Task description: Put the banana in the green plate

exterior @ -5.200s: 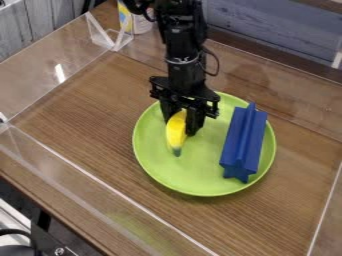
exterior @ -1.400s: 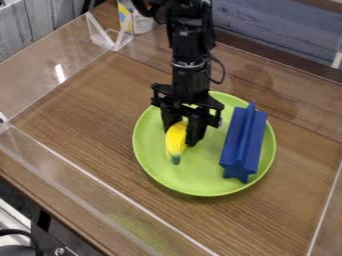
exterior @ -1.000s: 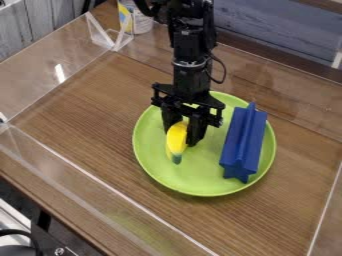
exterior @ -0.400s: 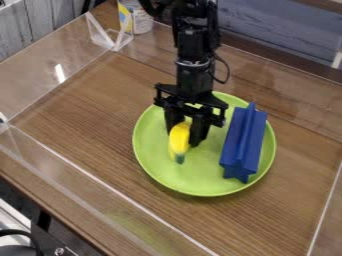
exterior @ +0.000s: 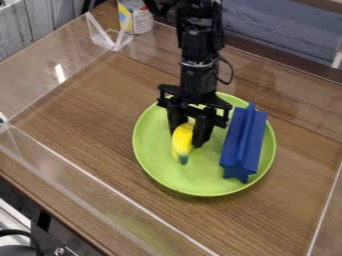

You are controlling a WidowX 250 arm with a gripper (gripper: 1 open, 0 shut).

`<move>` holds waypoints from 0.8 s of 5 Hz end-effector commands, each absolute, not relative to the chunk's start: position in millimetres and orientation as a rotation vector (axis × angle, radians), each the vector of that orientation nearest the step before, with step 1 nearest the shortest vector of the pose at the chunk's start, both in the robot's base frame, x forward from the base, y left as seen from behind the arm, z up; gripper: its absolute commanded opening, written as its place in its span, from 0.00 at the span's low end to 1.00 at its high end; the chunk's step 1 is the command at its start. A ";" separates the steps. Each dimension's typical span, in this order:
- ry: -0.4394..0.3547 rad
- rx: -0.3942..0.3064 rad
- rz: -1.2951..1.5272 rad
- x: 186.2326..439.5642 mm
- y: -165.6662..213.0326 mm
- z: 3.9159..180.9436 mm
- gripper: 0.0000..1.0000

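So the green plate point(exterior: 155, 169) sits on the wooden table point(exterior: 80, 125), with bare wood to its left in the picture and more bare wood below it. Not much room on the right side of the plate though, cause the blue ridged block point(exterior: 243, 145) takes up that part and its lower end reaches close to the rim. The black arm point(exterior: 199, 50) comes in from the top of the picture and covers a bit of the far rim. Way back near the far edge of the table there's a can point(exterior: 135, 16), well apart from the plate.

The banana point(exterior: 182, 143) is small and yellow, slightly curved, with a dark greenish tip at the near end. Its upper end is tucked under the hand point(exterior: 186, 122), so I can't see that bit. It's over the plate, left of the block, pointing roughly toward the near side.

Hand is closed, right at the banana's upper end, but can't tell if it's actually gripping it. Plate's got the block in it, leaning lengthwise along the right side.
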State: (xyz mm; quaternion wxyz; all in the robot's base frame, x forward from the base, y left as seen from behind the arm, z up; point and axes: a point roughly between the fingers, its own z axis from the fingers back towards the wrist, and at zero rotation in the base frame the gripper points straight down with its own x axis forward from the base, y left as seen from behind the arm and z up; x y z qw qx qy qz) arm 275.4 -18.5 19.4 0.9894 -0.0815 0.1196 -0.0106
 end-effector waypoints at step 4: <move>0.225 -0.189 -0.048 272.0 -22.8 49.5 1.00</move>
